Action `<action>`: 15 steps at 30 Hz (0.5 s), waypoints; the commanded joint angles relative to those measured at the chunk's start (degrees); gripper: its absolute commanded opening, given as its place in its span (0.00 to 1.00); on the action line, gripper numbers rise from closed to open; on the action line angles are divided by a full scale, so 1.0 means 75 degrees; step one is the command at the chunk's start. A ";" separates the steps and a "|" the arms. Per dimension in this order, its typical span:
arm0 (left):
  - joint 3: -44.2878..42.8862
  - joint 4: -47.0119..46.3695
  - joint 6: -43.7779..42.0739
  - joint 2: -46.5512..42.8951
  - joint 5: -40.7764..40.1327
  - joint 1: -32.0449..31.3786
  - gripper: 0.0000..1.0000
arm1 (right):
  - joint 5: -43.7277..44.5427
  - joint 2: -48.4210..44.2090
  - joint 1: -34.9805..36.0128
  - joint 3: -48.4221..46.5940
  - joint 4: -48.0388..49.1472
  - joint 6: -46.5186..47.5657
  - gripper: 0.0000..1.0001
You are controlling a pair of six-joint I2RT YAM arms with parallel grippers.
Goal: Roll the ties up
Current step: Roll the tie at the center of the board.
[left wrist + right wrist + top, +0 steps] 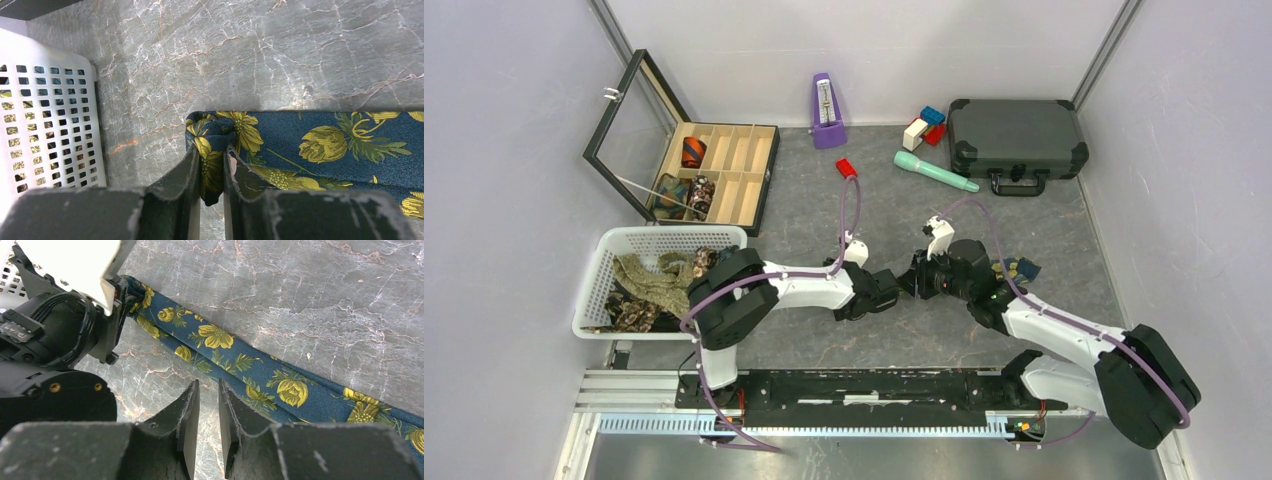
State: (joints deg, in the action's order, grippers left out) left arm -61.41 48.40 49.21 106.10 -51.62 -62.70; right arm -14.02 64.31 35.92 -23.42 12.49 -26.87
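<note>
A navy tie with yellow flowers lies stretched across the marble tabletop. My left gripper is shut on its folded end, with cloth bunched between the fingers. In the right wrist view the tie runs diagonally from my left gripper to the lower right. My right gripper hovers just beside the tie; its jaws stand narrowly apart with nothing between them. In the top view both grippers meet mid-table, left and right. The arms hide most of the tie; a bit shows by the right arm.
A white basket at the left holds several loose ties. An open wooden box behind it holds rolled ties. At the back stand a purple metronome, red block, teal tool and black case.
</note>
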 commanded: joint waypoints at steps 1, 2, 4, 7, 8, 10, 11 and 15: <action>-0.0321 -0.0439 0.0570 0.0446 0.0546 -0.0074 0.15 | 0.0145 -0.0290 -0.0027 0.0006 -0.0172 0.0217 0.27; -0.0368 -0.0459 0.0541 0.0507 0.0613 -0.0069 0.18 | 0.0144 -0.0323 -0.0021 -0.0006 -0.0199 0.0231 0.27; -0.0457 -0.0465 0.0454 0.0591 0.0723 -0.0080 0.24 | 0.0141 -0.0369 -0.0021 -0.0015 -0.0234 0.0225 0.27; -0.0528 -0.0468 0.0388 0.0586 0.0854 -0.0108 0.34 | 0.0156 -0.0427 -0.0023 -0.0069 -0.0327 0.0243 0.27; -0.0540 -0.0473 0.0368 0.0563 0.0892 -0.0111 0.36 | 0.0147 -0.0450 -0.0020 -0.0076 -0.0351 0.0252 0.27; -0.0543 -0.0529 0.0284 0.0505 0.0978 -0.0111 0.41 | 0.0161 -0.0497 -0.0026 -0.0120 -0.0396 0.0266 0.27; -0.0563 -0.0536 0.0266 0.0485 0.1019 -0.0105 0.42 | 0.0167 -0.0511 -0.0021 -0.0136 -0.0421 0.0260 0.27; -0.0630 -0.0536 0.0157 0.0374 0.1205 -0.0102 0.44 | 0.0142 -0.0551 -0.0025 -0.0263 -0.0458 0.0239 0.28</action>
State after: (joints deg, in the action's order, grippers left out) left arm -64.90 49.39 49.15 108.90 -49.84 -62.92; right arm -13.41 61.45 35.92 -23.42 9.02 -25.67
